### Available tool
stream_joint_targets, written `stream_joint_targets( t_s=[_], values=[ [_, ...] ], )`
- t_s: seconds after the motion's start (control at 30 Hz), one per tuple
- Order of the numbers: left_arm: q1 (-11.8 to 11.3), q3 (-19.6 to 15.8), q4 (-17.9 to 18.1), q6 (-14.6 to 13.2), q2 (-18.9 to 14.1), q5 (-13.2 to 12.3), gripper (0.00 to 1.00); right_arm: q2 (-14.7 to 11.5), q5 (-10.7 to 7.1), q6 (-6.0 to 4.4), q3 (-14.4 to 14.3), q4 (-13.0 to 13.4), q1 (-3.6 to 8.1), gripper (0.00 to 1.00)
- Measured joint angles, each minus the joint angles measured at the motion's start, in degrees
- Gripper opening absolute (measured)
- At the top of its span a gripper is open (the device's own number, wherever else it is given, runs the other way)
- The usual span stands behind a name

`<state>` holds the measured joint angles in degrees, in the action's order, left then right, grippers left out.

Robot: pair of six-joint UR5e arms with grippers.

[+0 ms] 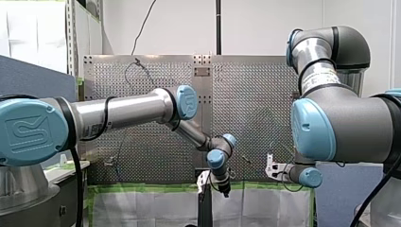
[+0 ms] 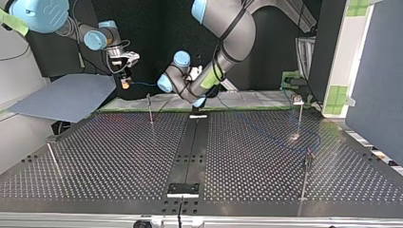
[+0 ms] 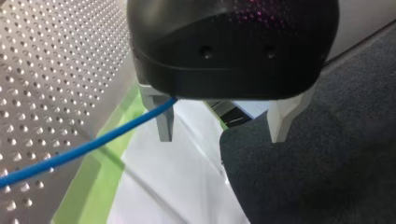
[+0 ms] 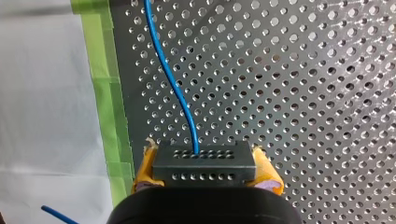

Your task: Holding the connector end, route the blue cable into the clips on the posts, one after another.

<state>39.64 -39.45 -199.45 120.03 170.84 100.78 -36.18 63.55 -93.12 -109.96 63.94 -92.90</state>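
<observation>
My right gripper [image 4: 203, 161] is closed on the black connector [image 4: 204, 167]. The block sits crosswise between the two yellow pads [image 4: 267, 170], and both pads press on its short sides. From the middle of the connector's front face the blue cable [image 4: 170, 79] leaves and runs straight ahead of the gripper in a soft curve, over the perforated table [image 4: 303, 93] and close to the strip of green tape [image 4: 105, 93] beside it. In the top view this gripper [image 2: 125, 81] hangs above the far edge of the table, and the cable goes from it sideways toward my left arm.

My left gripper [image 3: 223, 135] is wide open. Its two metal fingers [image 3: 164, 123] stand well apart and nothing is between them. The cable [image 3: 79, 150] comes out from under the black body just at the inner side of one finger, crosses that finger and runs away from it over the table. I cannot tell if it touches this finger. A thin post [image 2: 150, 108] stands on the table between the two grippers, and the cable is not in it.
</observation>
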Motion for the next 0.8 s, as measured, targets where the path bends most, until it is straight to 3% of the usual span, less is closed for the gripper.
stream_joint_targets(
  t_s=[0.27, 0.8],
  values=[
    [-0.65, 0.00, 1.41, -0.09, 3.03, -0.74, 0.99, -0.01, 0.00, -0.06, 0.08, -0.03, 0.01, 0.00],
    [-1.05, -0.02, 3.05, -1.42, 3.39, -0.41, 0.99, 0.00, 0.00, 0.11, 0.25, -0.29, -0.14, 0.00]
  ],
)
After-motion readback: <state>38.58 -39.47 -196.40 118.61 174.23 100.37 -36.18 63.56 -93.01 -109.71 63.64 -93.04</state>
